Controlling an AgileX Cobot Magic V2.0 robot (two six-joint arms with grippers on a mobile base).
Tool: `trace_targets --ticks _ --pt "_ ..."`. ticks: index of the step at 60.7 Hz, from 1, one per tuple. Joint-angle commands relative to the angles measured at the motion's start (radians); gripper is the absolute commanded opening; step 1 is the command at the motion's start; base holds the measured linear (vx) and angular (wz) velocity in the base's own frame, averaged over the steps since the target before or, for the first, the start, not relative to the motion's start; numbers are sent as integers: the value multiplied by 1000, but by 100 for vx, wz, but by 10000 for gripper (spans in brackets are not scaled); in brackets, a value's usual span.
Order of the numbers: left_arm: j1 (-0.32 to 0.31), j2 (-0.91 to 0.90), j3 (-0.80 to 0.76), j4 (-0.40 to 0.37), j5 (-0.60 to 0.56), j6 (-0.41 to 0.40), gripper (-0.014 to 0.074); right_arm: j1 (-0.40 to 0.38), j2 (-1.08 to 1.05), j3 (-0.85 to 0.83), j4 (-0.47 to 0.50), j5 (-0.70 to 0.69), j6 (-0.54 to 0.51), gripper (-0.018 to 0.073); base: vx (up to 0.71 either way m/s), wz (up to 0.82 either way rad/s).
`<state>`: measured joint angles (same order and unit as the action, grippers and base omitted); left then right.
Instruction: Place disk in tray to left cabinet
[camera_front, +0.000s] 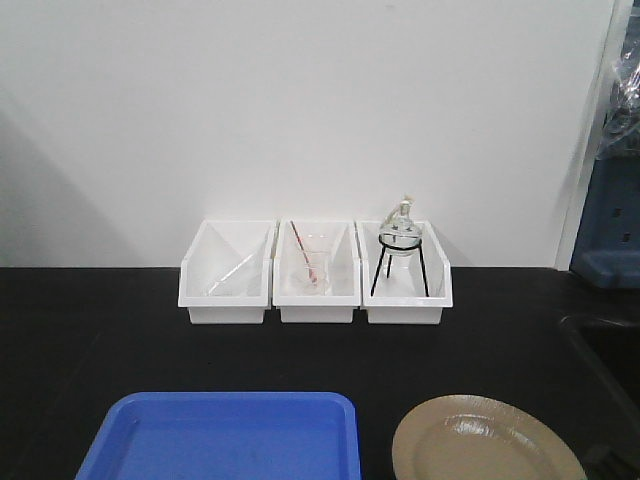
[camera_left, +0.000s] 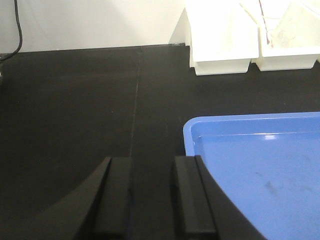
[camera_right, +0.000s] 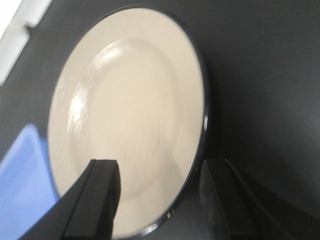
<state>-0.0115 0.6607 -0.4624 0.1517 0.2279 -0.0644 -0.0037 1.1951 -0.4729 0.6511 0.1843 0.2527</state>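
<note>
The disk is a tan plate with a thin black rim, lying flat on the black table at the front right. The blue tray lies empty to its left. In the right wrist view my right gripper is open and straddles the near edge of the disk: one finger hangs over its surface, the other is outside the rim. My left gripper is open and empty over bare table, just left of the tray corner. The left cabinet is out of view. Only my right gripper shows in the front view, blurred at the bottom right corner.
Three white bins stand in a row against the back wall; the middle holds a glass beaker, the right a flask on a black stand. A dark recess lies at the table's right edge. A blue object stands at far right.
</note>
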Motion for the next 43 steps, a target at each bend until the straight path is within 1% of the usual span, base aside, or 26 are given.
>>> trace_targets --ticks 1,7,13,20,30,43 --pt "-6 0 -34 -6 -78 -9 346 -6 56 -34 98 -93 0 435 0 0" --pt "-6 0 -34 -6 -78 -9 346 -6 144 -34 139 -100 -1 431 0 0" --pt "-6 0 -34 -6 -78 -9 346 -6 222 -40 150 -105 -6 418 0 0" --pt "-6 0 -34 -6 -78 -9 346 -6 294 -70 150 -83 -57 388 0 0" --pt "-6 0 -34 -6 -77 -9 346 -6 346 -145 173 -50 -120 347 0 0" --pt "-6 0 -34 -6 -77 -9 346 -6 414 -208 234 -51 -128 329 0 0"
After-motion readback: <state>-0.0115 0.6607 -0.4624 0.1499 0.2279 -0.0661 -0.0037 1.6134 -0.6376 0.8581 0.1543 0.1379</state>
